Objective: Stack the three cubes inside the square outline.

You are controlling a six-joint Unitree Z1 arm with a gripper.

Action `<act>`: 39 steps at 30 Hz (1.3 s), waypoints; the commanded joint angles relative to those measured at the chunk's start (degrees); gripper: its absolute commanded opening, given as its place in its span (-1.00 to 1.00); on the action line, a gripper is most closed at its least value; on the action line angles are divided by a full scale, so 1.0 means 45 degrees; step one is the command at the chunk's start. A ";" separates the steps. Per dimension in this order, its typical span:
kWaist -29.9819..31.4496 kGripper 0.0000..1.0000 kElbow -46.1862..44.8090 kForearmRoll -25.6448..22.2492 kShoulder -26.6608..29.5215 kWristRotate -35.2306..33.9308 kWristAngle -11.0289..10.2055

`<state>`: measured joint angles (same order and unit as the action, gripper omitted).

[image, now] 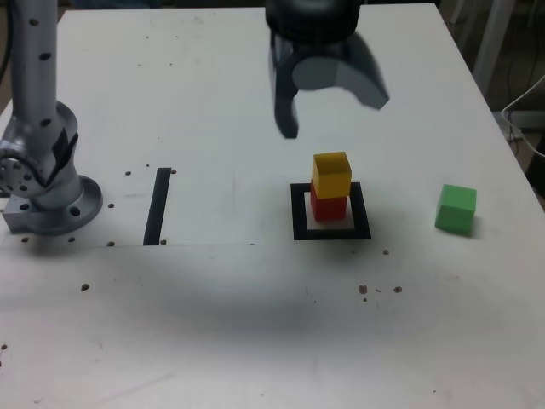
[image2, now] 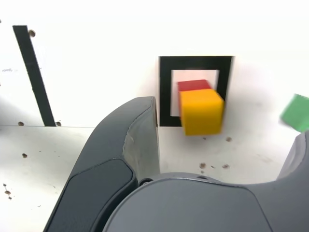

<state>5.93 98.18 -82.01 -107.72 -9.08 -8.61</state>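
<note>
Two of your three cubes are already stacked: the yellow cube (image: 331,174) sits on the red cube (image: 328,207), and that little tower stands inside the square outline (image: 331,232), a black tape frame with a white middle. The yellow one looks turned a bit off from the red one under it. Your green cube (image: 456,209) is alone on the white desk (image: 255,324), well off toward the exterior view's right, outside the frame.

Your tool (image: 332,115) hangs above and behind the stack, pointing down, jaws spread wide with nothing in them and not touching the yellow cube. The wrist view looks down past one dark finger (image2: 130,145) at the stack.

Cubes are plain solid blocks with flat faces. The tool is smooth dark grey. You've also got a straight black strip (image: 158,205) near the silver arm base (image: 47,187), plus small dark holes scattered over the desk.
</note>
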 commanded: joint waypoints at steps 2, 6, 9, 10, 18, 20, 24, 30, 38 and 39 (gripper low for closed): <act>0.0023 0.99 0.0746 -0.0425 -0.0176 0.0209 -0.0180; 0.0098 0.99 0.2029 -0.0953 -0.0731 0.0569 -0.0331; 0.0269 0.99 0.3104 -0.1225 -0.1277 0.0925 -0.0338; 0.0374 0.99 0.3513 -0.1293 -0.1490 0.1066 -0.0334; 0.0910 1.00 0.4967 -0.1342 -0.2403 0.2087 -0.0323; 0.0947 1.00 0.5085 -0.1341 -0.2599 0.2387 -0.0313; 0.0968 1.00 0.5143 -0.1328 -0.3003 0.2890 -0.0316; 0.0987 1.00 0.5423 -0.1179 -0.3879 0.3520 -0.0241; 0.1027 1.00 0.6629 -0.1143 -0.5135 0.3740 0.0002; 0.1027 1.00 0.6804 -0.1136 -0.5271 0.3751 0.0038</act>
<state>10.45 127.82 -87.30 -130.58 7.65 -8.60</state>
